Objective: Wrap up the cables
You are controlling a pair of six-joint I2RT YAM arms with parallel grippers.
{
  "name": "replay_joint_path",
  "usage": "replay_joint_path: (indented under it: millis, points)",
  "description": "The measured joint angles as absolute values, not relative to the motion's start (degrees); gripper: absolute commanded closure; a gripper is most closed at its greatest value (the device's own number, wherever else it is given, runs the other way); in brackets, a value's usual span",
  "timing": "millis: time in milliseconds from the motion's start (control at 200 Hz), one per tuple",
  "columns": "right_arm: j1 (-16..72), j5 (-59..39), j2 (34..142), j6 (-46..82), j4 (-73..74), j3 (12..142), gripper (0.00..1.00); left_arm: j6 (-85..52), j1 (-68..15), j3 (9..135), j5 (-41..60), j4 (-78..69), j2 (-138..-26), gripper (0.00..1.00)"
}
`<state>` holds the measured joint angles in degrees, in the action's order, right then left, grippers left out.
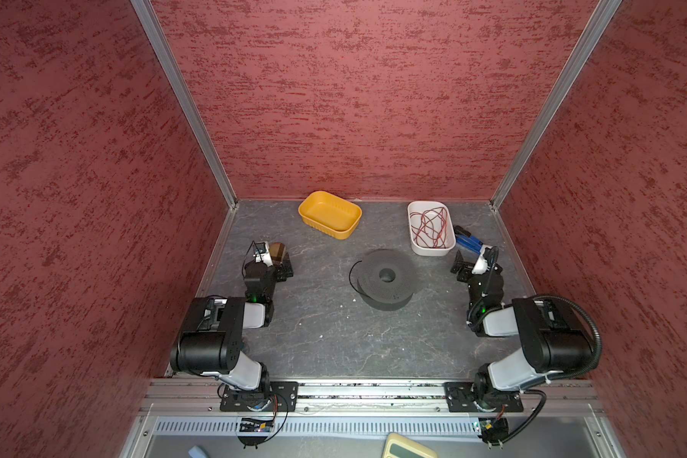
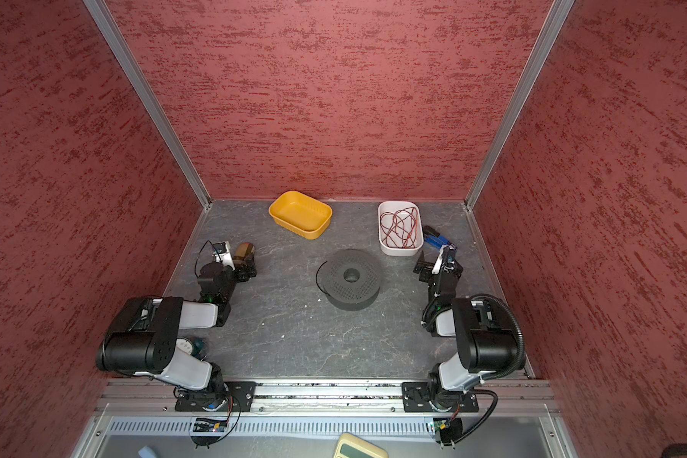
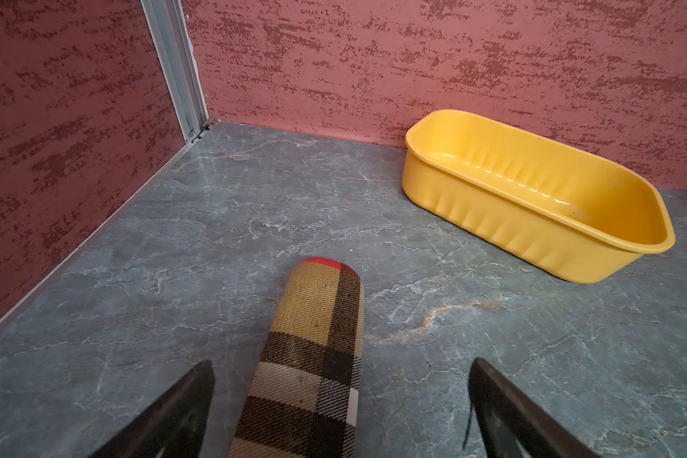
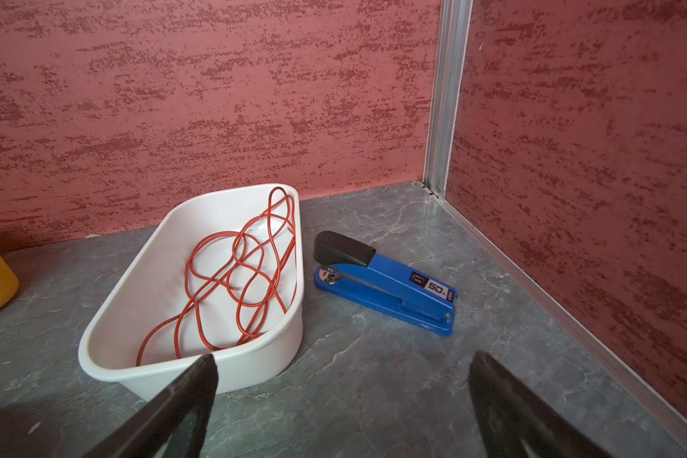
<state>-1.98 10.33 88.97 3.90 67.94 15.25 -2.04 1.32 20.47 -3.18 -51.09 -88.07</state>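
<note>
A grey perforated spool (image 1: 387, 279) (image 2: 352, 279) lies flat in the middle of the table in both top views. The cable, a thin black wire (image 1: 350, 273) (image 2: 317, 275), curves out in an arc from the spool's left side; how much is wound on it is hidden. My left gripper (image 1: 280, 263) (image 3: 342, 364) is open at the left, well away from the spool. A plaid case (image 3: 318, 357) lies on the table between its fingers, with a gap on each side. My right gripper (image 1: 463, 261) (image 4: 342, 359) is open over bare table, to the right of the spool.
A yellow tub (image 1: 330, 214) (image 3: 532, 194) stands empty at the back. A white tray (image 1: 415, 238) (image 4: 254, 363) at the back right holds thin red-and-brown wires (image 4: 239, 269). Beside the tray lies a blue stapler (image 4: 389, 283). Red walls close in three sides.
</note>
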Motion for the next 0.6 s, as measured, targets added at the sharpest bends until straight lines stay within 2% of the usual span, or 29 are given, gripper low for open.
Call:
replay_joint_path:
  millis: [596]
  points:
    - [-2.7,4.1,89.0,2.7,64.9,15.7,0.01,-2.0,1.3,20.5,-3.4,-51.1,-88.1,0.01]
